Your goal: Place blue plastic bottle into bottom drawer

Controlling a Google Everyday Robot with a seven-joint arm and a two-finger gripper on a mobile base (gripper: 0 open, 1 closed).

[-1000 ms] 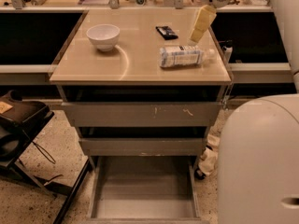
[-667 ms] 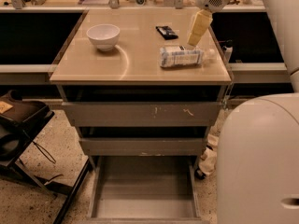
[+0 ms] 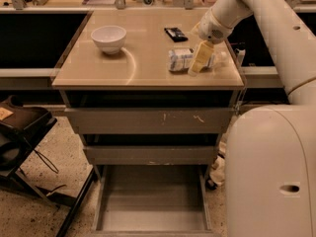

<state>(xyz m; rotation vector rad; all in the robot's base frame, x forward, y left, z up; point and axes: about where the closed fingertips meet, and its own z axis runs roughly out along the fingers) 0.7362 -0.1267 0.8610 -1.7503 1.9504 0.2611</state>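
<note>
The blue plastic bottle [image 3: 179, 59] lies on its side on the tan cabinet top, near the right front edge, its whitish cap end [image 3: 223, 57] pointing right. My gripper [image 3: 200, 62] hangs from the white arm at the upper right and is down at the bottle's middle, covering part of it. The bottom drawer [image 3: 150, 204] is pulled out below, a shallow grey tray with nothing in it.
A white bowl [image 3: 108, 37] stands at the back left of the top and a small black packet [image 3: 176, 33] behind the bottle. The two upper drawers [image 3: 148, 120] are closed. My white base [image 3: 269, 172] fills the lower right; a black chair [image 3: 19, 132] stands at the left.
My gripper has come down and forward from above the bottle's far side to the bottle's middle. The bottle has not moved.
</note>
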